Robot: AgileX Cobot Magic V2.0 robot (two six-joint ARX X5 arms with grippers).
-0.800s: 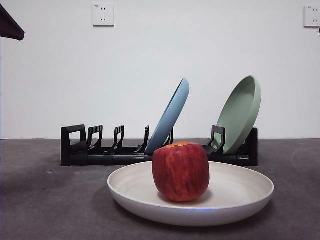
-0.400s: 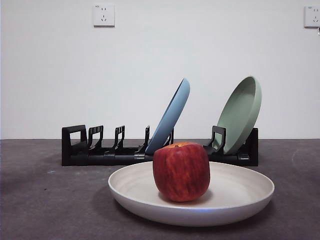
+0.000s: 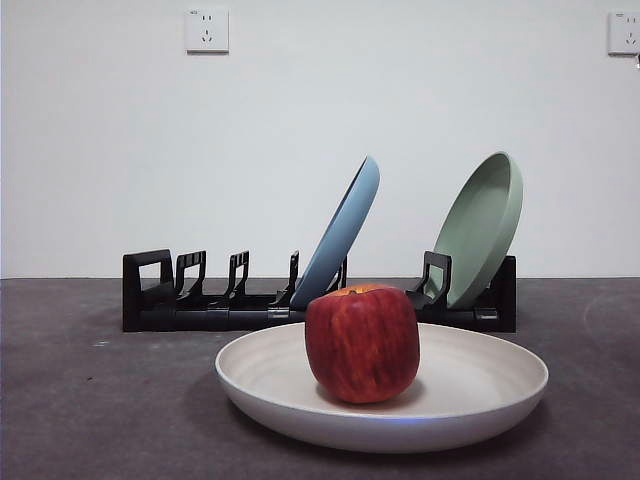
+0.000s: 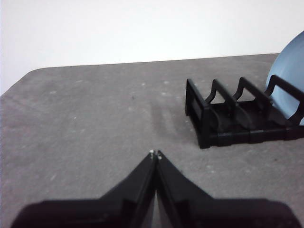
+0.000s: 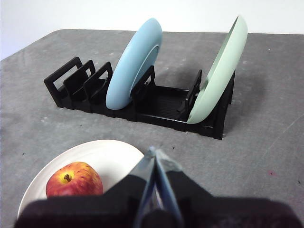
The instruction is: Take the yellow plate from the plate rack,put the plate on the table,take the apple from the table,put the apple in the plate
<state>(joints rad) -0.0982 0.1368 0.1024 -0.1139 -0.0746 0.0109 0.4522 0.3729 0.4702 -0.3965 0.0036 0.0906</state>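
apple [image 3: 362,343] seen upright inside the yellow plate [image 3: 480,395], near its middle | yellow plate laid flat on the table [image 3: 90,400], in front of the plate rack [image 3: 200,300] | blue plate [image 3: 342,232] and pale green plate [image 3: 482,225] held leaning in the rack | two wall sockets [image 3: 207,30] seen above

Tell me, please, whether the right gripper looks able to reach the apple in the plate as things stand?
Probably yes. The right gripper, shut, is held back short of the yellow plate, to the right of the apple, with nothing between them. It would have to open first.
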